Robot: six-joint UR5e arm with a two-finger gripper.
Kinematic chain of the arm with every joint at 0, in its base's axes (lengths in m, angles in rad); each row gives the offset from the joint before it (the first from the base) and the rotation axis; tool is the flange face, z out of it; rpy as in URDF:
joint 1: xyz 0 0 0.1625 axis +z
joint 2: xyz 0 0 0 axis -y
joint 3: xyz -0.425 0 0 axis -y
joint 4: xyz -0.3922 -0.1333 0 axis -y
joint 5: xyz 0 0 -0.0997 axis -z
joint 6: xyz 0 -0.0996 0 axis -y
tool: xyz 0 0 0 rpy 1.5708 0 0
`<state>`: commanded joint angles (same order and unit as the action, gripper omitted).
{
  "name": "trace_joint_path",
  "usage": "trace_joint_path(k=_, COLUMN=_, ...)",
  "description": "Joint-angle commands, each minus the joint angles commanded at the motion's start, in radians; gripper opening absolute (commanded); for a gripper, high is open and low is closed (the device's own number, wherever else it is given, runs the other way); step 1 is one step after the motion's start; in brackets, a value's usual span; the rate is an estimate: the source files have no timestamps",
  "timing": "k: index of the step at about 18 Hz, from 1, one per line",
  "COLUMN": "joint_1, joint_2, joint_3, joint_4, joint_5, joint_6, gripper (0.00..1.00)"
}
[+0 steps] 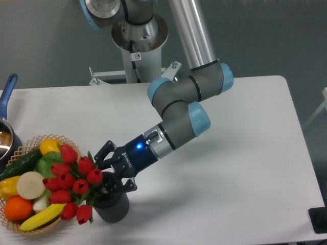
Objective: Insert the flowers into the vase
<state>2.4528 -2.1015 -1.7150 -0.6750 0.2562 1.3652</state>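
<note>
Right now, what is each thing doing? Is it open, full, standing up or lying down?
gripper: at the vase's mouth; partly open.
flowers: leaning left over the vase rim, stems hidden.
vase: standing upright.
wicker basket: full of fruit and vegetables.
pot: mostly out of view.

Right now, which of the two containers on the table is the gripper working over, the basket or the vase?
The vase: dark grey, directly under the gripper, tulips at its mouth. The wicker basket sits left, holding fruit and vegetables.

robot lab, pedestal-mounted arm, bare white table, grey wall
</note>
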Motion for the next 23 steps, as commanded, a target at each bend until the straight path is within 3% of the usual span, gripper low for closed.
trace_joint_path(k=7, joint_1=0.032, joint_2=0.006, joint_3=-0.047, joint_4=0.0, joint_5=-0.002, joint_6=0.077, gripper=0.73)
trace_joint_path(k=12, joint_1=0.072, joint_2=0.041, joint_3=-0.095, joint_4=0.0, joint_5=-0.005, joint_6=0.071, gripper=0.91)
trace_joint_path(k=16, joint_1=0.11, joint_2=0.057, joint_3=-0.101, joint_4=0.0, joint_5=-0.012, joint_6=0.042, gripper=0.98)
trace_joint_path(k=23, joint_1=0.215, joint_2=0.086, joint_3=-0.133, joint_4=-0.002, joint_5=-0.014, joint_6=0.008, gripper=1.0)
